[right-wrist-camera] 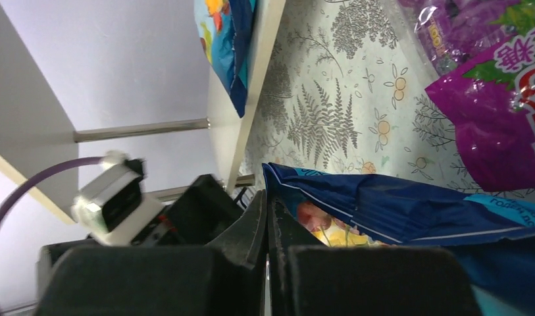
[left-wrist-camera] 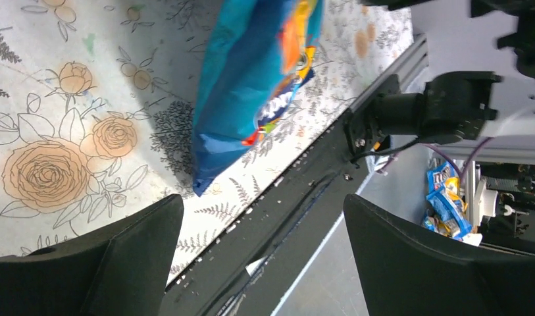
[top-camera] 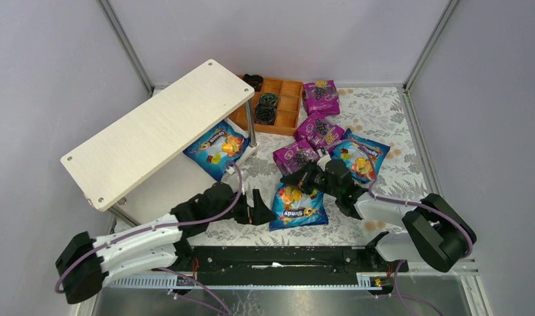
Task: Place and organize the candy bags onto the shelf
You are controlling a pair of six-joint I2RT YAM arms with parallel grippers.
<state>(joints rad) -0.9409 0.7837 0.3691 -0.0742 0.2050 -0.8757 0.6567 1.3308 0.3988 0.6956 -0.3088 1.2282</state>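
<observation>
Left gripper (top-camera: pixel 262 210) open, just left of blue bag (top-camera: pixel 299 206) on the mat (top-camera: pixel 383 125), front-centre. Right gripper (right-wrist-camera: pixel 267 204) looks pinched on bag's far edge, though view's tight. Shelf (top-camera: pixel 152 128) sits back-left.

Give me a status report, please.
Right end effector shut on nearest blue candy bag. Left end effector open, between it and shelf.

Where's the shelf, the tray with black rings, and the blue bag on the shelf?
Shelf (top-camera: pixel 152 131): top view, on its upper board.
Tray (top-camera: pixel 288 104): top view, on an empty compartment.
Blue bag (top-camera: pixel 217 147): top view, on the middle of its printed front.
</observation>
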